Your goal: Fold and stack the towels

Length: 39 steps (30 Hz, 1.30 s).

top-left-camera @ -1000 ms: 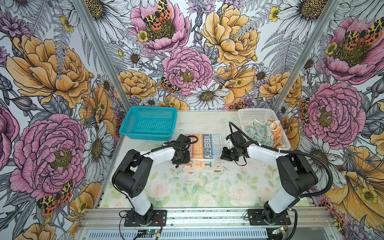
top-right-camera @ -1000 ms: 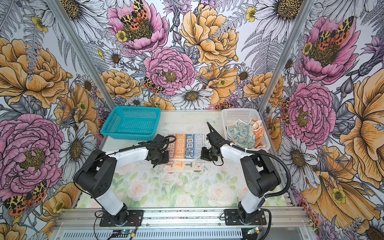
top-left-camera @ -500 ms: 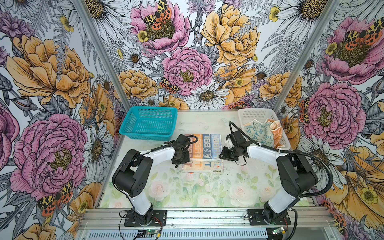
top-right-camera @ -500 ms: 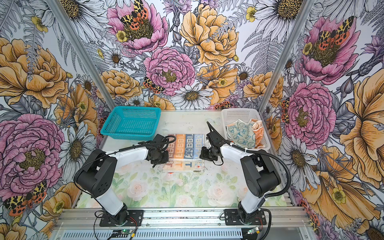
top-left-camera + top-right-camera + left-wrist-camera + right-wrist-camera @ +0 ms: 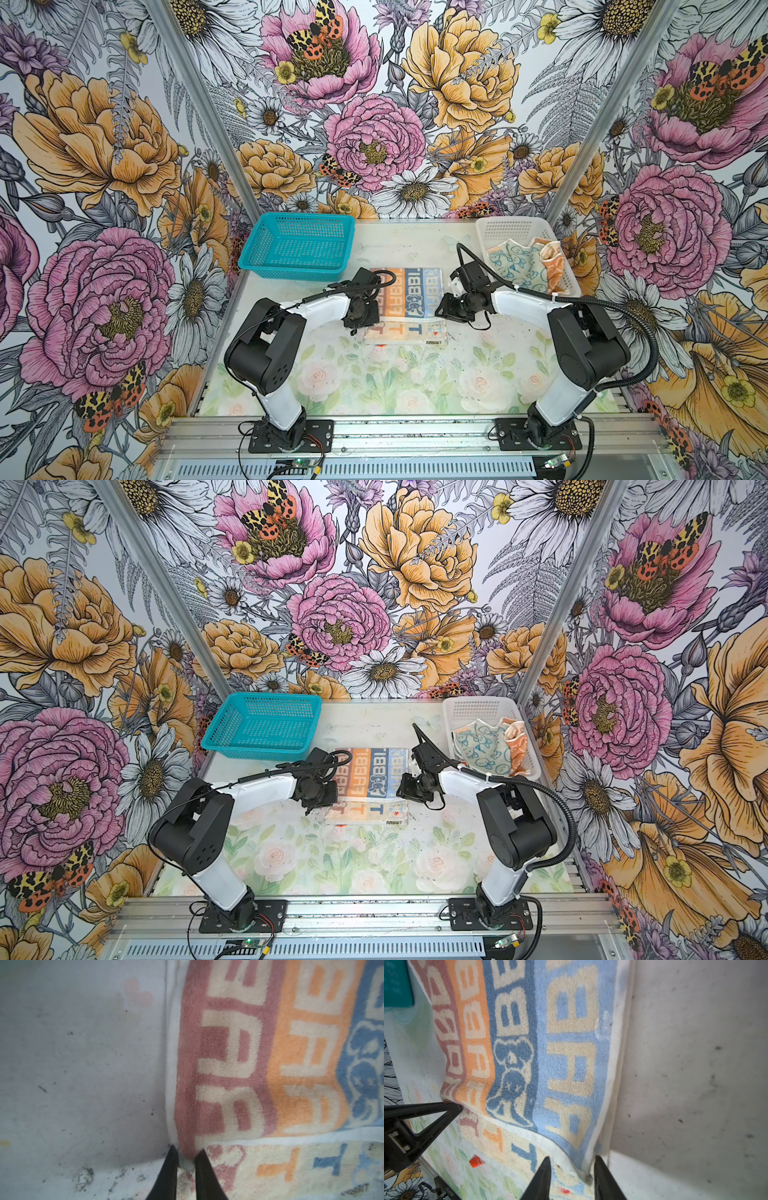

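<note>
Handling the striped towel (image 5: pixel 409 299), lying half folded mid-table. Pinching one top-layer corner narrowly in the left gripper (image 5: pixel 187 1149); straddling the other with the right gripper (image 5: pixel 573 1158), jaws apart, holding nothing. Likely needing the right closing on that layer alone, then lifting evenly. Showing tip contact: wrist views only; showing two more towels (image 5: pixel 513 266) in the white basket (image 5: pixel 515 227): top views only.

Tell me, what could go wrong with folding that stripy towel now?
1. The left fingers pinch only the very corner of the striped towel; it might slip out when pulled.
2. The right fingers stand open around the other corner, not gripping. If only one side moves, the fold could twist.
3. The folded layer stops short of the near edge, so the towel may end up uneven.
</note>
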Each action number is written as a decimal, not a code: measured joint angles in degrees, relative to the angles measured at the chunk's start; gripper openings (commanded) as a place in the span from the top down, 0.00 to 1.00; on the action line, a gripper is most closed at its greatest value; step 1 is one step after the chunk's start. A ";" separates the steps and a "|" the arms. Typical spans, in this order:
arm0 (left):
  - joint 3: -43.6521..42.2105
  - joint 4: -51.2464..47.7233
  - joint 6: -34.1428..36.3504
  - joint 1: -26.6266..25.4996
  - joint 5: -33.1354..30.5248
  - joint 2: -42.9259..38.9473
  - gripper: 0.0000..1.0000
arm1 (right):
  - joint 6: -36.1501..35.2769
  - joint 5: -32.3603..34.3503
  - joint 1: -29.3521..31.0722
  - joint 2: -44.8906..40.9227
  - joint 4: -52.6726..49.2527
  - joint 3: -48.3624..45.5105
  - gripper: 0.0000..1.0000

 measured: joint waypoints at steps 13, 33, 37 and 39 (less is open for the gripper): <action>0.11 0.00 0.42 0.96 -0.17 -0.39 0.89 | 0.96 -0.57 0.00 0.00 1.44 0.00 1.00; 1.46 -4.33 0.68 1.44 -0.35 -8.72 1.00 | 2.05 -2.73 0.20 -8.28 1.86 -1.03 1.00; 0.55 -4.74 0.55 1.44 -0.13 -12.46 1.00 | 2.69 -3.19 0.85 -12.11 2.21 -3.91 1.00; -1.33 -4.74 0.20 1.16 0.07 -14.51 1.00 | 3.08 -3.15 1.42 -13.42 2.32 -5.95 1.00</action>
